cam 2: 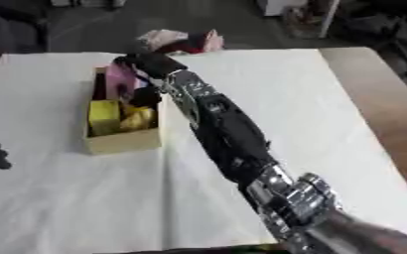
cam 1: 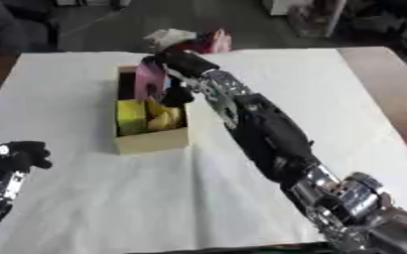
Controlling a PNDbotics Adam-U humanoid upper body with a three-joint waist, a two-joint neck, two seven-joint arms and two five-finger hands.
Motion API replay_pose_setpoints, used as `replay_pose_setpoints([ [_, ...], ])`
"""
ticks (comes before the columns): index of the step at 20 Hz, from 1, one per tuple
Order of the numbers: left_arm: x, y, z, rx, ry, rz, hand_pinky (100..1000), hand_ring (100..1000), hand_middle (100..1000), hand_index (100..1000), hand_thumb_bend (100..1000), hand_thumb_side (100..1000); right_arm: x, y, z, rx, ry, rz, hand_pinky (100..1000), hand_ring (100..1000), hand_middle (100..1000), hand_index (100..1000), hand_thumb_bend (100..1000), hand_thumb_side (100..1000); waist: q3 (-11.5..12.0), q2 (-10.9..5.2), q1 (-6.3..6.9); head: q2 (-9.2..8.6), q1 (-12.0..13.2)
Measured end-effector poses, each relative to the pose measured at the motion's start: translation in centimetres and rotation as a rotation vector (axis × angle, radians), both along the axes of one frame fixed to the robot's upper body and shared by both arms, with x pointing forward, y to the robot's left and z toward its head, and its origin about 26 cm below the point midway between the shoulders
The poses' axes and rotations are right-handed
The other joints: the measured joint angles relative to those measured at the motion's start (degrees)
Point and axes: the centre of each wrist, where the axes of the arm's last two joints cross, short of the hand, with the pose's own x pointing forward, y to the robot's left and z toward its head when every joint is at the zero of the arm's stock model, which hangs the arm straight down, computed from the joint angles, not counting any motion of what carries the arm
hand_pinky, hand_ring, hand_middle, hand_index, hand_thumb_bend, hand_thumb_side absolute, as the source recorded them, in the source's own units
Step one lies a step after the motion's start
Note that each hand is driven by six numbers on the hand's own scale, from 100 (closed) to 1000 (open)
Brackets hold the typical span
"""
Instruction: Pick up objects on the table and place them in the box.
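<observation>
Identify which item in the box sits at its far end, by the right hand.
The pink item; the yellow items fill the near end, away from the right hand.

Both views are soft and slightly blurred throughout, with smeared edges, most of all on the right arm [cam 1: 268,134]. Even, diffuse light makes the white table [cam 1: 328,99] bright, with only faint shadows beside the box [cam 1: 151,141]. The floor past the table's far edge is dim.
</observation>
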Motion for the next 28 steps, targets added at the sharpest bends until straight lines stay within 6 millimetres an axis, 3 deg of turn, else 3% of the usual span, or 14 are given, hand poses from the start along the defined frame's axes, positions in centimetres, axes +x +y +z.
replay_pose_setpoints([
  [10,0.0,0.0,0.0,0.0,0.0,0.0,787,615,613,743,100,697,-0.1,-0.5,0.4,0.043,0.013,0.052,926,933,968,1000,100,697,-0.3,0.0,-0.08,0.0,0.1],
  [15,0.0,0.0,0.0,0.0,0.0,0.001,787,614,613,743,100,697,-0.1,-0.8,1.7,0.098,-0.005,0.073,907,891,916,987,100,597,-0.5,0.0,-0.08,0.0,0.2],
  [16,0.0,0.0,0.0,0.0,0.0,0.001,787,614,613,743,100,697,-0.2,-0.9,2.2,0.13,-0.023,0.075,906,888,912,986,100,590,-0.5,0.0,-0.11,0.0,0.3],
  [18,0.0,0.0,0.0,0.0,-0.001,0.002,787,614,613,743,100,698,-0.5,-1.3,3.2,0.22,-0.068,0.075,873,825,843,964,100,487,-0.8,0.0,-0.3,0.0,0.5],
  [21,0.0,0.1,0.0,0.001,-0.003,0.006,787,614,613,743,100,699,-1.4,-2.7,4.7,0.4,-0.142,0.075,836,760,784,942,100,439,-1.3,0.0,-0.68,0.0,0.8],
  [25,0.0,0.2,0.0,0.002,-0.007,0.015,788,614,613,743,100,702,-4.0,-5.3,6.0,0.652,-0.197,0.08,806,702,726,914,100,492,-2.0,0.02,-1.28,0.0,1.7],
  [28,0.0,0.4,0.1,0.002,-0.009,0.026,787,614,612,743,100,701,-6.9,-7.3,5.7,0.833,-0.176,0.099,790,664,686,895,100,554,-2.6,0.12,-1.78,0.0,2.5],
])
